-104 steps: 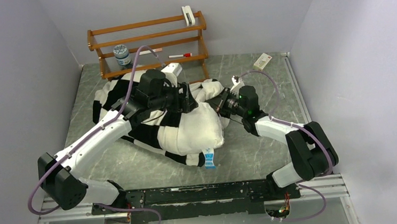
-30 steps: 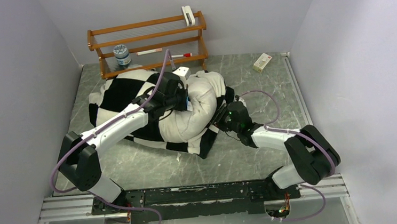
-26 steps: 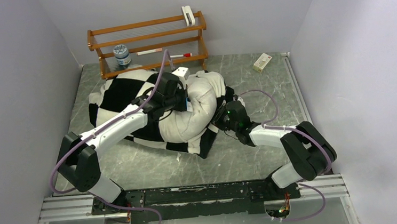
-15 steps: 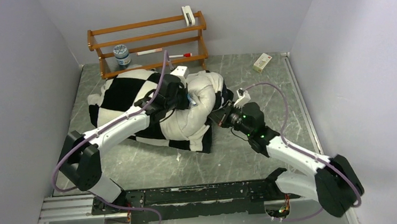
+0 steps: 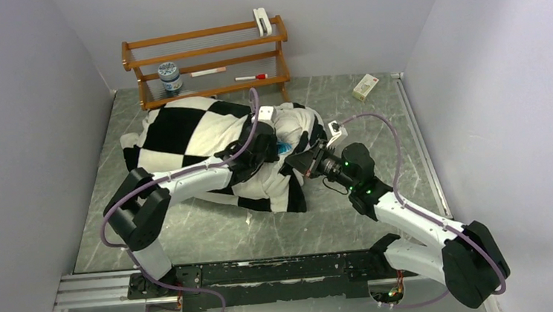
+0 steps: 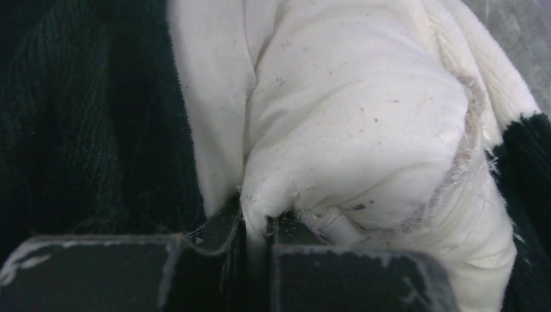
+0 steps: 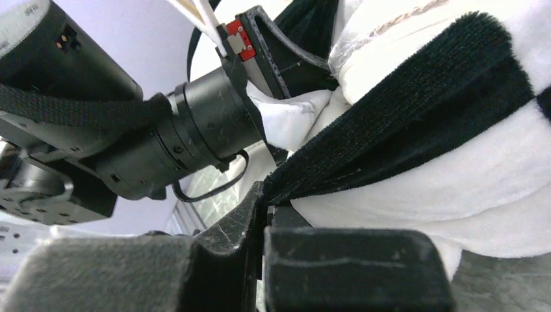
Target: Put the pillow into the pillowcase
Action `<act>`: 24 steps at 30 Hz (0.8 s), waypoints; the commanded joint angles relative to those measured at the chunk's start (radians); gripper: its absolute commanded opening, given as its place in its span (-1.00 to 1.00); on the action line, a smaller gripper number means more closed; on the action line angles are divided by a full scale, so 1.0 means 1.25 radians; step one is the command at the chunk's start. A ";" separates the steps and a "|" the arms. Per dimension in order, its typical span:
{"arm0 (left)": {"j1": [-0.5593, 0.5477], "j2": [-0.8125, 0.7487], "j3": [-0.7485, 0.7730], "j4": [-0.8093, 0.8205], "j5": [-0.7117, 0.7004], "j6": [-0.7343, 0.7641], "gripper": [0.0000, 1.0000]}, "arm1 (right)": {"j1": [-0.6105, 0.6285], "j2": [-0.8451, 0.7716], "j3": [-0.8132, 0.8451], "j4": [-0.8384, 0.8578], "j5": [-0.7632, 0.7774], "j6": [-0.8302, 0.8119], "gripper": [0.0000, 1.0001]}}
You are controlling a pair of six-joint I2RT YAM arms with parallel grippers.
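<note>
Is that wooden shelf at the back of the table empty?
No, the wooden shelf holds a small jar and a red marker, among other things.

The pillow [image 6: 351, 123], earlier bulging bare toward near edge, now mostly inside pillowcase [image 5: 182, 130]; left gripper [image 6: 255, 224] carried its pinched corner rightward, right gripper [image 7: 263, 205] closed onto the black hem.

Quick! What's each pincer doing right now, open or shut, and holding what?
Left pincer: shut, pinching a fold of the white pillow.
Right pincer: shut, pinching the black edge of the checkered pillowcase.
</note>
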 commanded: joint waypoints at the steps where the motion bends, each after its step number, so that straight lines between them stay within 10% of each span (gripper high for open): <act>1: 0.000 0.104 -0.132 -0.078 -0.021 -0.075 -0.91 | 0.011 -0.050 -0.011 0.417 0.031 0.117 -1.00; 6: 0.010 0.036 -0.123 -0.087 0.125 -0.117 -0.84 | 0.011 -0.075 -0.094 0.359 0.055 0.118 -1.00; 11: 0.037 -0.176 -0.113 -0.030 0.369 -0.194 -0.30 | 0.010 -0.094 -0.159 0.209 0.195 0.094 -1.00; 18: 0.039 -0.347 -0.017 -0.118 0.421 -0.176 0.43 | 0.008 0.010 -0.146 0.269 0.163 0.083 -1.00; 24: 0.036 -0.384 -0.021 -0.071 0.434 -0.173 0.16 | 0.008 0.015 -0.134 0.265 0.155 0.083 -1.00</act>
